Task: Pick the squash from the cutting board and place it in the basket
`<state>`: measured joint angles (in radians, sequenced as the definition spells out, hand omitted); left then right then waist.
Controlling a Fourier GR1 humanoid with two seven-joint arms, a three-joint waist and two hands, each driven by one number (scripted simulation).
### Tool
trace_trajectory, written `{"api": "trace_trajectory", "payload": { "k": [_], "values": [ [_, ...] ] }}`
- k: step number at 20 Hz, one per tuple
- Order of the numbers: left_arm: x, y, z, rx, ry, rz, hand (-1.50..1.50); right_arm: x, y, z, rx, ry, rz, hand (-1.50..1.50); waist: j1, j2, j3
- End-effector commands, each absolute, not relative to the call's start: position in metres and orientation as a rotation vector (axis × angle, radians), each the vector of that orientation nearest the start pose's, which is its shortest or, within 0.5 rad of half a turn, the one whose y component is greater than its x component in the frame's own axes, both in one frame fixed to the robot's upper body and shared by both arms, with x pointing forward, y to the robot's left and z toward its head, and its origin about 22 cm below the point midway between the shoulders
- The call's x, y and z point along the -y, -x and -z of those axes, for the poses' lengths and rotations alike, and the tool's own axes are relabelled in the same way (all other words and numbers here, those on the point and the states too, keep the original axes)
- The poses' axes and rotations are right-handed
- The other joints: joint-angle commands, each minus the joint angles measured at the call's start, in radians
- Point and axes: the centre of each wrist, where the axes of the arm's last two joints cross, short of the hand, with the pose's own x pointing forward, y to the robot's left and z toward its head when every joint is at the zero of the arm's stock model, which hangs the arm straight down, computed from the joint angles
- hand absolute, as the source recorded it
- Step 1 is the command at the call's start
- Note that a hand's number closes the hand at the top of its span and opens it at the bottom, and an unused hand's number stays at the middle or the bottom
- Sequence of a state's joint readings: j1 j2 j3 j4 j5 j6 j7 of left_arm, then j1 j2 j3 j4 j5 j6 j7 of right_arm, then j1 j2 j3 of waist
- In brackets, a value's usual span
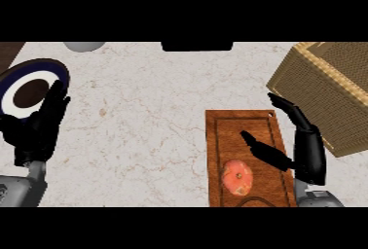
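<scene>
An orange-red squash [237,177] lies on the near part of the brown wooden cutting board [226,126], right of centre. My right hand [305,146] hangs over the board's right edge, open, its thumb [260,148] stretched left above the squash without touching it. The woven basket [327,90] stands at the far right, just beyond this hand's fingertips. At the left edge my left hand [39,129] rests open, fingers up, over the rim of a plate.
A dark blue and white plate [22,92] with a brown centre sits at the far left. At the back edge are a grey round object [84,46] and a black object [196,46]. Marble counter [144,121] spreads between plate and board.
</scene>
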<state>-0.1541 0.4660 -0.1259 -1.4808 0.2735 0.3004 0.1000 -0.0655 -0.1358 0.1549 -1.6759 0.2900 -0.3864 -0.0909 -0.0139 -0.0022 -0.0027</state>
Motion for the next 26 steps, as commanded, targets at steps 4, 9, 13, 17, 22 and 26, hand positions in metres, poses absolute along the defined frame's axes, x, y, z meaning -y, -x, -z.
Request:
{"api": "trace_trajectory", "payload": {
  "k": [4,9,13,17,22,26],
  "values": [
    [-0.301,-0.278,-0.043,1.49,-0.303,0.017,0.0,0.224,-0.239,-0.09,1.668,0.85,-0.226,-1.5,-0.009,-0.007,-0.004],
    [-0.307,-0.274,-0.038,1.506,-0.32,0.013,0.0,0.247,-0.221,-0.097,1.292,0.798,-0.671,-1.5,-0.013,-0.009,-0.007],
    [-0.305,-0.28,-0.047,1.509,-0.325,0.004,0.0,0.237,-0.201,-0.124,1.114,0.69,-0.855,-1.5,-0.016,-0.009,-0.005],
    [-0.309,-0.28,-0.041,1.516,-0.285,0.021,0.0,0.228,-0.177,-0.164,1.069,0.62,-0.874,-1.5,0.0,-0.002,0.0],
    [-0.306,-0.28,-0.048,1.506,-0.295,0.023,0.0,0.234,-0.16,-0.191,1.074,0.563,-0.822,-1.5,0.009,0.0,0.002],
    [-0.294,-0.29,-0.047,1.505,-0.273,0.021,0.0,0.217,-0.155,-0.169,1.146,0.579,-0.709,-1.5,0.01,0.001,0.003]
  ]
}}
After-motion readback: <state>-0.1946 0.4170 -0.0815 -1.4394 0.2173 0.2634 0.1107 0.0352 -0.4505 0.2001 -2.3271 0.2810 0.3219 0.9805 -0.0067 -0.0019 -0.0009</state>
